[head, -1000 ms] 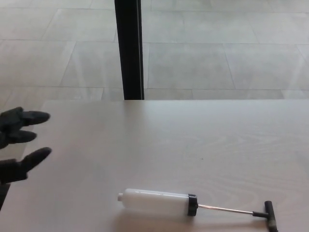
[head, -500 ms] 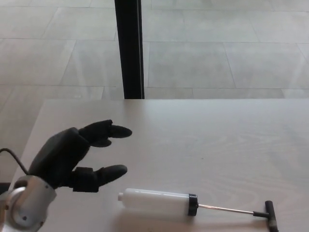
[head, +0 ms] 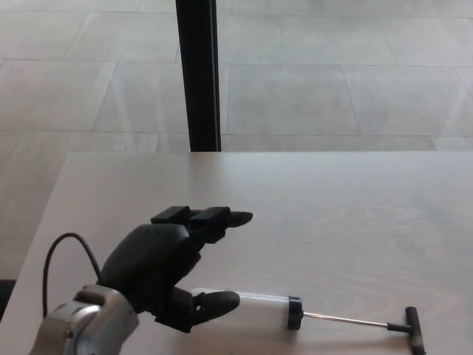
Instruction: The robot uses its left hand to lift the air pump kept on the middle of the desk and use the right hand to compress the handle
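While the air pump [head: 255, 310] is laid near on the desk [head: 332, 200], the left hand [head: 166, 270] is held spread over its left end.

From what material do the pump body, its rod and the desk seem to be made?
Pump body: likely plastic, milky white and slightly translucent. Rod: apparently metal, thin with a silvery shine. Desk: pale wood or wood-look laminate, matte, with faint grain lines.

Counted, one of each.
One air pump [head: 255, 311] lower centre, one robot hand [head: 166, 270] lower left, one surface [head: 332, 207], one black post [head: 198, 74] at top.
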